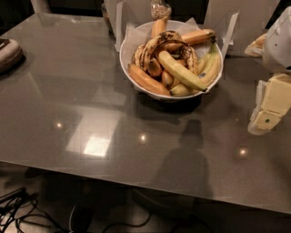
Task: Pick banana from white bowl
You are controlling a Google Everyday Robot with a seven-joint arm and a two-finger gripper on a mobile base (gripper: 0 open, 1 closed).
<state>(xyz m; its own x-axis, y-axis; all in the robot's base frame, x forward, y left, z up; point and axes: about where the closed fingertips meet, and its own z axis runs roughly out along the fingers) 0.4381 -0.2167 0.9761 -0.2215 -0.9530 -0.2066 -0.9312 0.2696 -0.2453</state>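
Note:
The white bowl [129,43] stands at the back middle of the grey table and is piled with several bananas. The banana [182,71], long, smooth and pale yellow, lies on top toward the bowl's front right. Heavily black-spotted bananas [157,45] lie behind it and an orange-brown one [146,79] lies along the front left rim. My gripper [268,107] hangs at the right edge of the view, to the right of and nearer than the bowl, apart from it, above the table.
A clear plastic stand [229,27] and a jar [160,9] stand behind the bowl. A pale rounded object [8,53] lies at the table's left edge. Cables [18,214] lie on the floor below the table's front edge [136,184].

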